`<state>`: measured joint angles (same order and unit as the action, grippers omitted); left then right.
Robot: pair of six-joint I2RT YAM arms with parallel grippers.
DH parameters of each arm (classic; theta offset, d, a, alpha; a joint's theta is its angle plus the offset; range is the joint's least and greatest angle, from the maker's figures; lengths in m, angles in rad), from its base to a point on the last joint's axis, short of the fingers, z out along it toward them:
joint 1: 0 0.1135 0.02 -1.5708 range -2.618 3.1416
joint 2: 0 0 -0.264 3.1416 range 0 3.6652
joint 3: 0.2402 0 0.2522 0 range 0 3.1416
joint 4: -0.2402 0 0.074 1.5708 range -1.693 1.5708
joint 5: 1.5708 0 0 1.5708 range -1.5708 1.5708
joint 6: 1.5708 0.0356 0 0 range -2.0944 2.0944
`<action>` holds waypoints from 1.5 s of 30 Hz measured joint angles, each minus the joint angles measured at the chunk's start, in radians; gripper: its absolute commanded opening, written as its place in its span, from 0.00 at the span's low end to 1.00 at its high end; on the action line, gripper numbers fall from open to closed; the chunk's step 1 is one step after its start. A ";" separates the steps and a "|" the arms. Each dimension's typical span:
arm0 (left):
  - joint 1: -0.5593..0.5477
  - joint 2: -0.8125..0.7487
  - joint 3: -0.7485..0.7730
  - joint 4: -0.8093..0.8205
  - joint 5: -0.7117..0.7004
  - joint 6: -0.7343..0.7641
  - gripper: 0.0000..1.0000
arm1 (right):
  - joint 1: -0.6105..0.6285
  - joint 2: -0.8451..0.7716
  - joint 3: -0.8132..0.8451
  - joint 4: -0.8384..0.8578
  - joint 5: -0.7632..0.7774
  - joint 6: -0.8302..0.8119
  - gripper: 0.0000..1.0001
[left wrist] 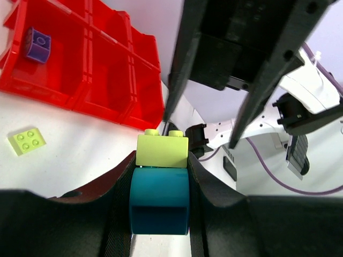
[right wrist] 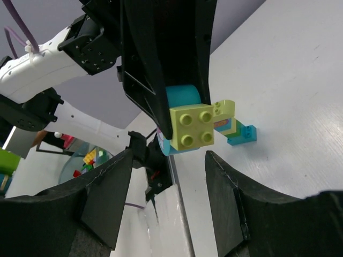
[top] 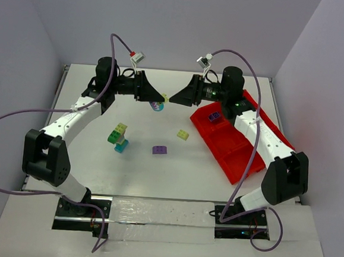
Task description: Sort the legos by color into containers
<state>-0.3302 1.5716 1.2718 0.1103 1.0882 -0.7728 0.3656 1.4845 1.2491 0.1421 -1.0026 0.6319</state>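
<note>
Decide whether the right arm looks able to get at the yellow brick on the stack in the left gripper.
Probably yes: the right gripper, jaws open, faces the yellow brick, which caps the stack in the left gripper; nothing lies between.

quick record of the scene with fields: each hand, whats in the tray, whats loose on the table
left hand: shut on teal plastic brick with pale yellow-green studded brick snapped on top, held above the table
right hand: open, facing the held stack, not touching it
red divided plastic tray: purple studded brick in a far compartment
loose on white table: small pale yellow brick, second purple brick, green, yellow and teal stack
</note>
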 measured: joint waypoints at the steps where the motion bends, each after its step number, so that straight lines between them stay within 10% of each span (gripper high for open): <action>1: 0.000 -0.003 -0.005 0.011 0.007 -0.007 0.00 | 0.001 0.007 0.000 0.006 -0.006 0.007 0.61; 18: -0.001 -0.018 -0.019 0.114 0.050 -0.061 0.00 | 0.031 0.063 0.000 0.078 -0.061 0.088 0.39; 45: -0.001 -0.020 -0.019 0.133 0.045 -0.052 0.00 | 0.038 0.097 0.021 0.104 -0.088 0.133 0.53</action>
<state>-0.3311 1.5520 1.2533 0.2432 1.1336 -0.8250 0.4038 1.5814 1.2704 0.2456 -1.0906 0.7651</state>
